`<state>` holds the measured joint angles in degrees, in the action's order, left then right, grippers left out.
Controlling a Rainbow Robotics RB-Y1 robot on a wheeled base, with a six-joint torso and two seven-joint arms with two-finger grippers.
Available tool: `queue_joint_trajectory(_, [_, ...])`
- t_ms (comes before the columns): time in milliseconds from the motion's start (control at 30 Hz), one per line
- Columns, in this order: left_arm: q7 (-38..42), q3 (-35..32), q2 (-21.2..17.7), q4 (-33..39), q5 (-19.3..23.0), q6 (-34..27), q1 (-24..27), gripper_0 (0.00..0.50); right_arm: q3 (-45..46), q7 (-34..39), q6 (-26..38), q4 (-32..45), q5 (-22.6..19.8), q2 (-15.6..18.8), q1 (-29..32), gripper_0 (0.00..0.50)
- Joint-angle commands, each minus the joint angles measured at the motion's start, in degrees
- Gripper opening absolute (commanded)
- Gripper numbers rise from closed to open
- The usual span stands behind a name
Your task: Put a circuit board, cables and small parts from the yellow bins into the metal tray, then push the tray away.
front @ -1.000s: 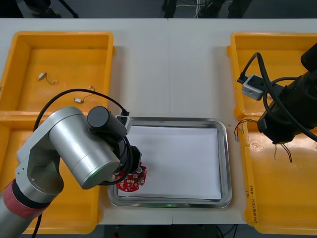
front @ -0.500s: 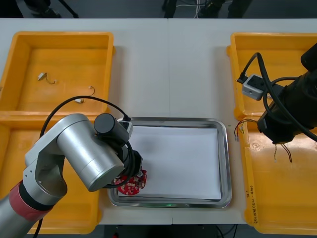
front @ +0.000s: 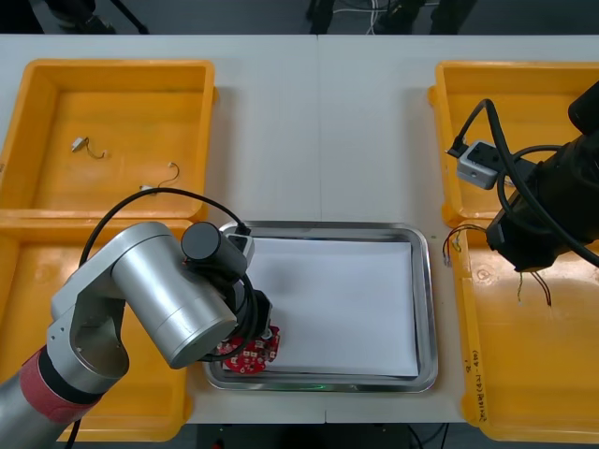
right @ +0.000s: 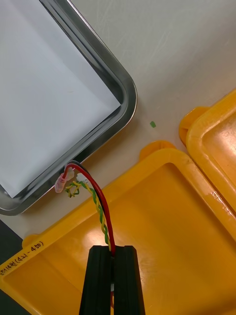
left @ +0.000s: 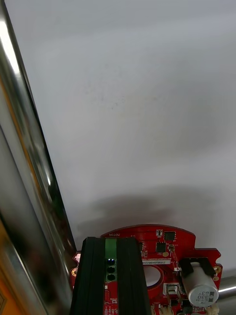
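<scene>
I've got my left claw (left: 110, 239) clamped on the board (front: 255, 348), lower left of frame, in that corner of the tray (front: 428, 309). Over a bin (right: 172, 211), my right claw (right: 112, 248) pinches the red-yellow cable (right: 102, 212).

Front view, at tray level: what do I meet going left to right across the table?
Near-left yellow bin → round red circuit board, held in the left hand → metal tray, right rim → red and yellow cable, held by the right hand → near-right yellow bin.
</scene>
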<state>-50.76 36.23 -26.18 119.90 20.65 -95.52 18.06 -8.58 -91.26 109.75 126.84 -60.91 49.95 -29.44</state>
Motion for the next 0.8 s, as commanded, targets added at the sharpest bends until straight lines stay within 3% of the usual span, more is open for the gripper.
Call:
queue_joint_trajectory(33, [1.80,1.21,1.31,0.51,-0.53,1.30,-1.09,0.009,-0.56,1.70,0.25,1.57,-0.35,-0.38,-1.76,0.000])
queue_joint_trajectory(100, [1.98,1.57,1.22,0.51,-0.62,1.83,-1.18,0.110,-0.65,1.70,0.25,1.57,-0.35,-0.38,-1.85,0.000])
queue_joint_trajectory(167, [2.33,1.92,0.96,0.51,-0.88,2.35,-1.27,0.250,-0.65,1.70,0.25,1.57,-0.26,-0.38,-1.85,0.000])
queue_joint_trajectory(333, [2.86,2.18,0.78,0.51,-0.97,2.71,-1.36,0.295,-0.65,1.70,0.25,1.57,-0.26,-0.38,-1.85,0.000])
queue_joint_trajectory(367, [2.86,2.18,0.78,0.51,-0.97,2.71,-1.36,0.343,-0.56,1.70,0.25,1.57,-0.35,-0.38,-1.85,0.000])
queue_joint_trajectory(400, [2.95,2.18,0.70,0.51,-1.06,2.79,-1.36,0.462,-0.65,1.70,0.25,1.57,-0.26,-0.38,-1.85,0.000])
queue_joint_trajectory(433, [3.03,2.18,0.70,0.51,-1.06,2.88,-1.36,0.500,-0.65,1.70,0.25,1.57,-0.26,-0.38,-1.76,0.000])
queue_joint_trajectory(800, [4.18,1.48,0.70,0.95,-0.18,3.14,-0.39,0.500,-0.65,1.70,0.25,1.57,0.27,-1.08,-1.76,0.000])
